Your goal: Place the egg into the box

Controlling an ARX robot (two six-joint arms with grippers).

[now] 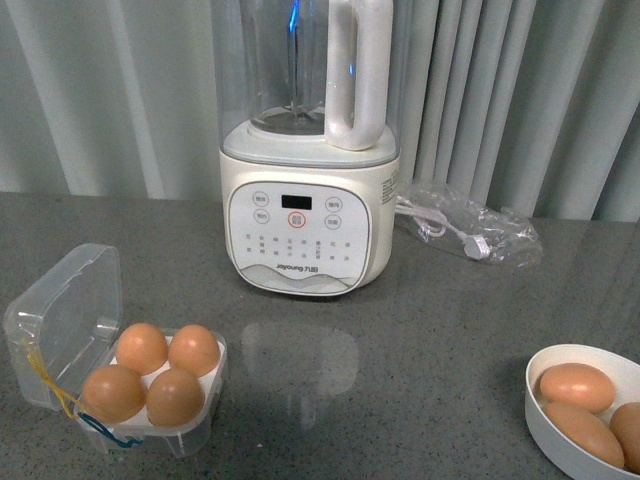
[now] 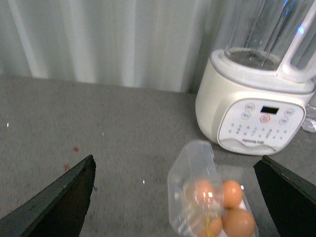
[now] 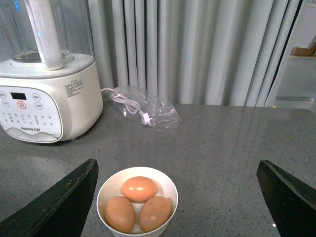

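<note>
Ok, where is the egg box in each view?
Front: open box at lower left, holding four eggs, left of and nearer than the blender.
Left wrist: box seen through the open left pincer, nearer than the blender.
Right wrist: not in it; only the bowl and the blender.
Shared landmark: the blender.

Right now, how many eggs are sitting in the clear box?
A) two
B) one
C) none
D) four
D: four orange-brown eggs fill every cell of the clear box, whose lid stands open.
</note>
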